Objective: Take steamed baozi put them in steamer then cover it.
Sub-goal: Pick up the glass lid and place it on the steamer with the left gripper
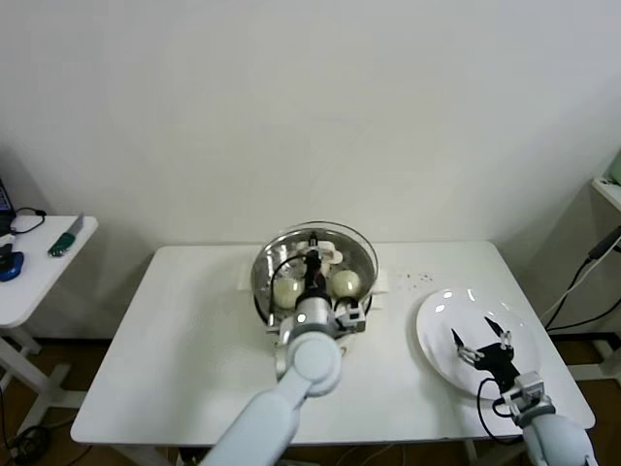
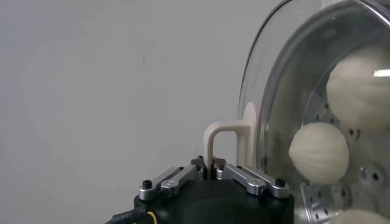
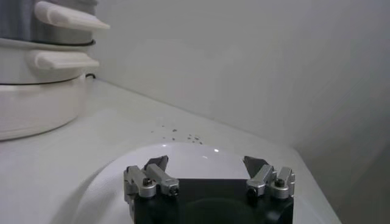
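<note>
The steamer [image 1: 267, 296] stands mid-table on its white pot base [image 3: 36, 103]. Cream-white baozi lie inside it: two show in the head view [image 1: 287, 290] [image 1: 345, 282], and three show through the glass in the left wrist view [image 2: 319, 152]. The clear glass cover [image 1: 335, 238] is over the steamer, tilted, its metal rim [image 2: 256, 79] beside the basket. My left gripper [image 1: 312, 260] is shut on the cover's cream bar handle [image 2: 220, 141]. My right gripper [image 1: 481, 342] is open and empty above the white plate [image 1: 437, 335].
A side table [image 1: 29, 282] at the left holds small items. Dark specks [image 1: 419, 279] lie on the table between the steamer and the plate. Cables hang by the table's right edge [image 1: 572, 291].
</note>
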`<state>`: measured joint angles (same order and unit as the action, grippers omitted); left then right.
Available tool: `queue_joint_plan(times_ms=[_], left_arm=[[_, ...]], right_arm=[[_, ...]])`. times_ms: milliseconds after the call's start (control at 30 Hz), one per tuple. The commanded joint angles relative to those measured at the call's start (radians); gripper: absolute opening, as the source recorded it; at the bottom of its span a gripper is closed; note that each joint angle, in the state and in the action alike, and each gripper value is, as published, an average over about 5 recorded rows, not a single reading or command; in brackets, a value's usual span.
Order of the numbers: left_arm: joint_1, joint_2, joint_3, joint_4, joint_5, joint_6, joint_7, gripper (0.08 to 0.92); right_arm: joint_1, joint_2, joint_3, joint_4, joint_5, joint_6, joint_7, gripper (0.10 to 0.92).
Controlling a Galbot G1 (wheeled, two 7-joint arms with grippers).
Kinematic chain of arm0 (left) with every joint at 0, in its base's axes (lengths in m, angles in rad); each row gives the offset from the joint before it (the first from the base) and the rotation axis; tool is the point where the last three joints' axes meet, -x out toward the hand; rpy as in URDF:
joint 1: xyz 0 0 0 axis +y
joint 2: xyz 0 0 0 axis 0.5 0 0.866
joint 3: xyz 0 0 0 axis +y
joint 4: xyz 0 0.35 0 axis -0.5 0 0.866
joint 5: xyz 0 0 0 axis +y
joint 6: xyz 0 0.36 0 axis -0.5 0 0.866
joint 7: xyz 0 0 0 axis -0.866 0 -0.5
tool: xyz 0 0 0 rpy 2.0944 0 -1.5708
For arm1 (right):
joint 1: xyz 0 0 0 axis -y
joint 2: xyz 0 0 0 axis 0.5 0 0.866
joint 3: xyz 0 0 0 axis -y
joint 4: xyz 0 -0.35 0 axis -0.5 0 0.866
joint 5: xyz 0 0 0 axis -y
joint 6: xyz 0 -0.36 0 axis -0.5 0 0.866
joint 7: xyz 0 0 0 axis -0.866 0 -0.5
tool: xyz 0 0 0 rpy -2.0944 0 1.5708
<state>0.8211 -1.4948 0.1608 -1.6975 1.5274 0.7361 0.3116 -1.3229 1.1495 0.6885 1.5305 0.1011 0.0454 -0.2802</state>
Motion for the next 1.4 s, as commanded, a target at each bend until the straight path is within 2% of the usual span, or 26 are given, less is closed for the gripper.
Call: queue_joint_plan(times_ms=[33,733,1400], left_arm=[[-0.004,-0.051,0.007,0.050,0.004,0.049,-0.013,0.148],[0.001,-0.003,-0.006,0.061,-0.011,0.049,-0.035,0.148],[0.007,0.013,0.009,0.072,-0.025,0.049,-0.048,0.148]], right_arm=[[0.001,0.004,0.005,-0.004,-0.002,0.004,-0.003,0.823],[0.004,0.007,0.006,0.000,-0.003,0.008,-0.007,0.823],[0.003,0.024,0.008,0.003,-0.008,0.013,-0.015,0.823]])
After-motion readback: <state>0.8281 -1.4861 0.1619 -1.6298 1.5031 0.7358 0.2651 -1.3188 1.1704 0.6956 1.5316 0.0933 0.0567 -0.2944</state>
